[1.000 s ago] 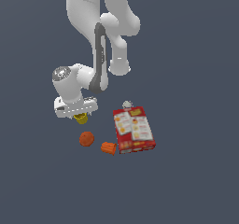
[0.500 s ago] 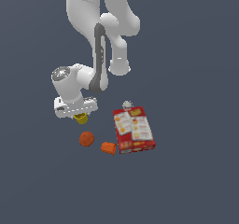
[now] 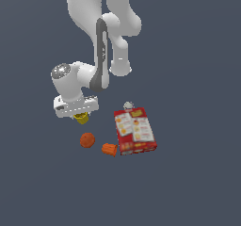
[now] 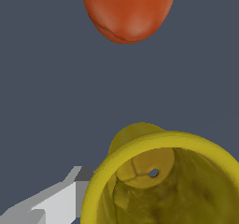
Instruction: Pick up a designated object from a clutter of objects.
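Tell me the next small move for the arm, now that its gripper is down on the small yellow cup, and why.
Probably a short straight lift. The gripper sits right over the small yellow tapered cup, and the wrist view shows one grey finger against the cup's rim, though whether the grip is shut is unclear. The round orange ball lies close by, so rising vertically should avoid nudging it.

orange ball (image 3: 87,140) near gripper (image 3: 81,118), other objects to the right
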Action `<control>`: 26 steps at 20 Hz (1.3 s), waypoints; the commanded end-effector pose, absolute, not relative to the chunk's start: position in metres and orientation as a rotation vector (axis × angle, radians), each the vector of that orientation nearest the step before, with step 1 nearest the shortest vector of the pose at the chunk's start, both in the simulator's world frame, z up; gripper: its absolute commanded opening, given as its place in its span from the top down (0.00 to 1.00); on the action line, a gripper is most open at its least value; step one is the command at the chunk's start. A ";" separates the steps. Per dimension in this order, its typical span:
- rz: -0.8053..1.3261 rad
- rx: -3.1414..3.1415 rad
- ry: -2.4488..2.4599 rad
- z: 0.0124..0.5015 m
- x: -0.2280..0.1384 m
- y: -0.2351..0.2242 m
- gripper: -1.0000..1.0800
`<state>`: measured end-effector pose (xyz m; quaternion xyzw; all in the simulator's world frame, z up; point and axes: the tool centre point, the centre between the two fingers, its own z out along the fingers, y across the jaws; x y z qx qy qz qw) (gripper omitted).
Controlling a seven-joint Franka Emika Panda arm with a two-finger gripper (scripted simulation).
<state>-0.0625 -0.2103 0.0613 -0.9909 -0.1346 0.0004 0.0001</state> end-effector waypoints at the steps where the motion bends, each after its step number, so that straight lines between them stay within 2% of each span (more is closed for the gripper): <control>1: -0.002 -3.114 -0.423 0.073 -0.061 -0.208 1.00; 9: -0.001 -3.114 -0.422 0.130 -0.057 -0.197 1.00; 26: 0.002 -3.117 -0.421 0.303 -0.042 -0.163 1.00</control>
